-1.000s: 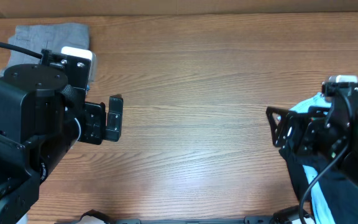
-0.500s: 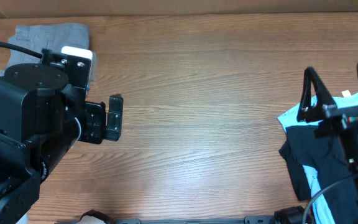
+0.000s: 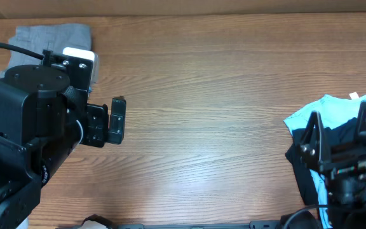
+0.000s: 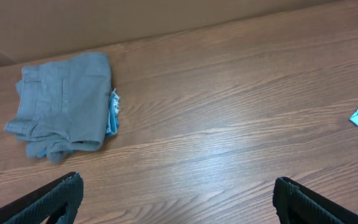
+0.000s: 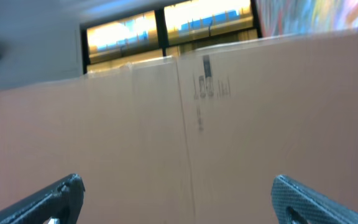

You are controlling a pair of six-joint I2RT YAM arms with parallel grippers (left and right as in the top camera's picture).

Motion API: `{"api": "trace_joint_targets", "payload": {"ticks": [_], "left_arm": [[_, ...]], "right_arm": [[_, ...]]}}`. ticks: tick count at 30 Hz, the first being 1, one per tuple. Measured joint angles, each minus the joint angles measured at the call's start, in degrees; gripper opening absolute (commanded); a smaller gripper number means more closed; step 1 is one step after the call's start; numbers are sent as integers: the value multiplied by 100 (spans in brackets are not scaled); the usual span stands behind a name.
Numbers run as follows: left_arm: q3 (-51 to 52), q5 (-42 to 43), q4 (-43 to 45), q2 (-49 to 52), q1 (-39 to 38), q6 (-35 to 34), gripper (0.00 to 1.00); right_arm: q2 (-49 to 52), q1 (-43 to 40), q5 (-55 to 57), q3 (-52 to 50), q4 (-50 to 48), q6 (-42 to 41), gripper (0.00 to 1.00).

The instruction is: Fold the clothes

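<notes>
Grey shorts (image 4: 64, 102) folded on wooden table (image 4: 229, 118), left end effector (image 4: 178, 182) wide, right end effector (image 3: 339, 113) wide

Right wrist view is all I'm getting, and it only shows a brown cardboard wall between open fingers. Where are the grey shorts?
Observer: The left wrist view shows the grey shorts lying bundled at the far left corner of the table.
Operator: Is anything under them?
Observer: Yes, a strip of blue fabric with a frayed edge peeks out on their right side.
Operator: What's below my right gripper?
Observer: From overhead, the right gripper stands open over a light-blue T-shirt and a black garment. I can't tell whether it touches them.
</notes>
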State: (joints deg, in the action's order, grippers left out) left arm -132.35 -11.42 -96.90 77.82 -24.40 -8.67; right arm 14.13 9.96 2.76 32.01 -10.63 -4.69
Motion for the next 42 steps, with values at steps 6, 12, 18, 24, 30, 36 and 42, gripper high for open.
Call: {"api": "trace_joint_targets", "payload": {"ticks": [6,12,18,24,30,36,42], "left_arm": [[0,0,0,0,0,0,100],[0,0,0,0,0,0,100],[0,0,-2,0,0,0,100],[0,0,0,0,0,0,100],[0,0,2,0,0,0,100],[0,0,2,0,0,0,100],[0,0,2,0,0,0,100]], "right_arm": [[-1130,-289,-254,-1657,-1141,0,100],[-1338,-313,-455,-2538,-1762,0,100],[-1349,-313,-555,-3097,-1856,2,100],[-1353,-313,-577,-3097,-785,0,100],[-1344,-317,-785,-3097,949,0,100],[-1344,-317,-1019,-3097,1482,4,100],[-1344,-317,-1099,-3097,1475,0,100]]}}
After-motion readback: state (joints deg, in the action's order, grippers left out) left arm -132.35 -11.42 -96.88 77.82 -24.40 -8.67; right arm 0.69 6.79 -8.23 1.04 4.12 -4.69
